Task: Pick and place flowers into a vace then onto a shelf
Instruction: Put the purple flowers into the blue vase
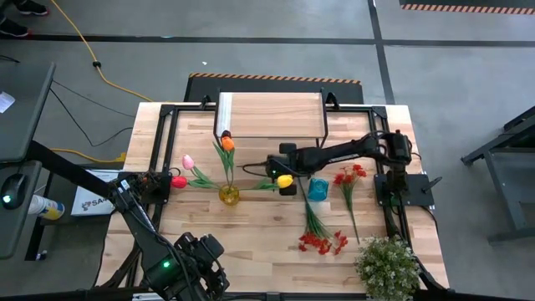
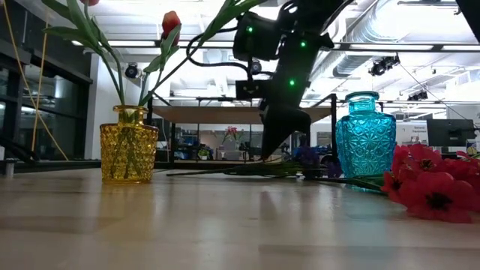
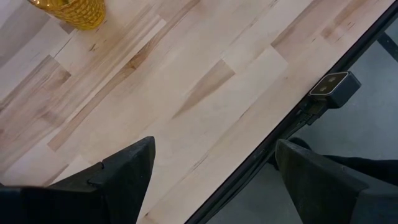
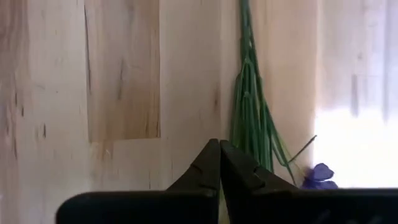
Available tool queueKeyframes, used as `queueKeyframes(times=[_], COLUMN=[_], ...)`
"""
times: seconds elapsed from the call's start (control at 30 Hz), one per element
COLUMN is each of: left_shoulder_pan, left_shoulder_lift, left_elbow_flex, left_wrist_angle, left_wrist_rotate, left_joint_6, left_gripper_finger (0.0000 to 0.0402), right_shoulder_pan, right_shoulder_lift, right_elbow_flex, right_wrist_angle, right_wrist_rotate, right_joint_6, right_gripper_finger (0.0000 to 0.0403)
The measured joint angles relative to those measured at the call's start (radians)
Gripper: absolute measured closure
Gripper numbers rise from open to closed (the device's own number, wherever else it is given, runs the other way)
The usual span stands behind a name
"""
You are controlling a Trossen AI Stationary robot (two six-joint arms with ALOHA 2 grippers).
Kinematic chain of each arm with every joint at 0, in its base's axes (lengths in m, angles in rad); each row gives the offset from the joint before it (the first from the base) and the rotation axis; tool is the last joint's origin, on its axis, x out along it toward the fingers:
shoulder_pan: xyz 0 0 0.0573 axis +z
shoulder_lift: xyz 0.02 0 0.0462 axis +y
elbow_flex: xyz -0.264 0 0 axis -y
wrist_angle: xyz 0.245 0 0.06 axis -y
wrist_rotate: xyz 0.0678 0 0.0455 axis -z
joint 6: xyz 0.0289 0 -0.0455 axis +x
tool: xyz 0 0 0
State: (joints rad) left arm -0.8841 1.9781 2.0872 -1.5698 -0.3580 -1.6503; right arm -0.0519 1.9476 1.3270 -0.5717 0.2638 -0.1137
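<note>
Bright, even overhead light; window glare whitens the right wrist view, foreground table [image 2: 225, 225] blurred.

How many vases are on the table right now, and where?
2. The yellow vase stands near the table's middle with tulips in it. The blue vase stands empty to its right, beside the right gripper. None seems hidden.

Overhead and table-level views share the yellow vase [image 1: 229, 195].
</note>
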Motion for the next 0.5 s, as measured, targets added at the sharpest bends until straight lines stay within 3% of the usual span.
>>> queueKeyframes(times=[0.17,0.5], left_shoulder_pan=[0.000,0.000], left_shoulder_lift=[0.000,0.000], left_elbow_flex=[0.000,0.000], left_wrist_angle=[-0.001,-0.001], left_wrist_rotate=[0.000,0.000], left_joint_6=[0.000,0.004], left_gripper_finger=[0.0037,0.0037], right_shoulder_pan=[-0.018,-0.048], right_shoulder_lift=[0.000,0.000], right_elbow_flex=[0.000,0.000], right_wrist_angle=[-0.007,-0.007], right_wrist_rotate=[-0.040,-0.045], right_joint_6=[-0.024,-0.025], right_gripper_finger=[0.0371,0.0243])
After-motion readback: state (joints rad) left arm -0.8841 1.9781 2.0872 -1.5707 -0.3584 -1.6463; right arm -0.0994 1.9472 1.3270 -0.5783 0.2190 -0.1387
